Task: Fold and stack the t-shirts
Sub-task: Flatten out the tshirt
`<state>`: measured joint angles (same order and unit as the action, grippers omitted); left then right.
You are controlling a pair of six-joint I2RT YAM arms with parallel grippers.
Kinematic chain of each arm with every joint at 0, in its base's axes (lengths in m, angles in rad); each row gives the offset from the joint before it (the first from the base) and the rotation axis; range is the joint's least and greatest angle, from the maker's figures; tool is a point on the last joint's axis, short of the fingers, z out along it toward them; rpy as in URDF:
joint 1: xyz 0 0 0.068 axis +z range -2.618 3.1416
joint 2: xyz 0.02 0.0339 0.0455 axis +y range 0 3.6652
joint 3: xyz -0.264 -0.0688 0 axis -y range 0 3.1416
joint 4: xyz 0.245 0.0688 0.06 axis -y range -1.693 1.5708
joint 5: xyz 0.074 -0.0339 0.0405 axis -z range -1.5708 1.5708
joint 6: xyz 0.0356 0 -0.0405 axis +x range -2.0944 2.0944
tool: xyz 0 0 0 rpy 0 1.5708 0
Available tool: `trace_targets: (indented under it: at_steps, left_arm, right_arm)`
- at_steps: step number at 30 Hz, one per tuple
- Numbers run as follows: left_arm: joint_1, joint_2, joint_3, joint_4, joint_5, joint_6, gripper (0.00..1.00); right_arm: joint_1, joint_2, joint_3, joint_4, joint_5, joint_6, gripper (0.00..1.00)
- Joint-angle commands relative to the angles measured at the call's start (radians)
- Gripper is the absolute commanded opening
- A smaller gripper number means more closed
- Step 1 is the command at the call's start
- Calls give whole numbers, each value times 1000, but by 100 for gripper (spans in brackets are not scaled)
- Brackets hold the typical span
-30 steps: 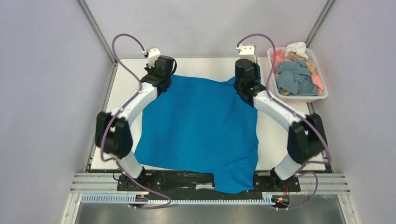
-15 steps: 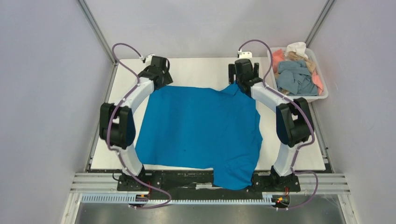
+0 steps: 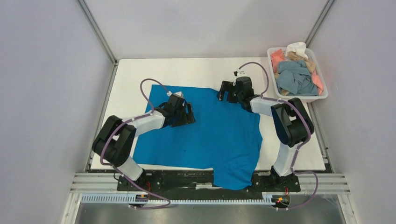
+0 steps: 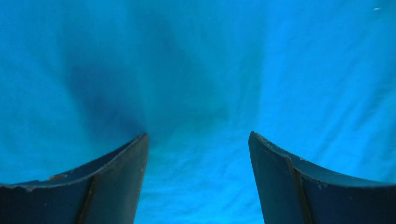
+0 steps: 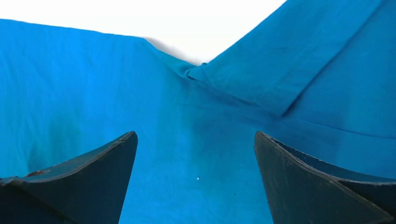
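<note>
A bright blue t-shirt (image 3: 210, 135) lies spread on the white table (image 3: 196, 70), its near right corner hanging over the front edge. My left gripper (image 3: 187, 115) hovers open low over the shirt's left part; in the left wrist view only blue cloth (image 4: 280, 56) shows between the open left gripper (image 4: 198, 134). My right gripper (image 3: 224, 92) is open over the shirt's far edge. The right wrist view has the right gripper (image 5: 196, 133) over cloth, with a folded sleeve (image 5: 261, 79) ahead. Grey-blue (image 3: 294, 79), salmon pink (image 3: 278, 57), tan (image 3: 299, 57) and white (image 3: 296, 47) t-shirts sit in the tray.
A white plastic tray (image 3: 321, 98) stands at the far right on the table. Metal frame posts (image 3: 98, 32) rise at the back corners, and grey walls close both sides. A rail (image 3: 187, 179) runs along the near edge by the arm bases.
Both grippers opened and let go of the shirt's far edge, which dropped flat. The left arm swung nearer and rightward over the cloth; the right arm lowered and shifted left.
</note>
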<state>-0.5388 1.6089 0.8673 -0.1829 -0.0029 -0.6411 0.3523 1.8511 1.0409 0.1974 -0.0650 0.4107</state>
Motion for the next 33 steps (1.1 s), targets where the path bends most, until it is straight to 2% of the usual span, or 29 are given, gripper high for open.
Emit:
trace_targets:
  at_steps: [1, 13, 16, 19, 24, 27, 33]
  left_arm:
    - [14, -39, -64, 121, 7, -76, 85]
    - [13, -4, -157, 117, -56, -82, 86]
    - [13, -3, -157, 116, -47, -81, 86]
    - [12, -4, -151, 108, -52, -69, 86]
    - [13, -16, -131, 93, -63, -60, 86]
    - [13, -27, -121, 95, -69, -60, 86]
    - [13, -50, -85, 82, -81, -54, 86]
  right_arm:
    - [2, 75, 52, 151, -68, 60, 98]
    - [2, 319, 327, 253, 92, 46, 98]
    - [2, 412, 461, 280, 97, 21, 98]
    - [2, 536, 662, 262, 87, 0, 98]
    - [2, 688, 927, 242, 5, 12, 98]
    - [2, 627, 911, 212, -14, -53, 98]
    - [2, 295, 619, 119, 69, -211, 98]
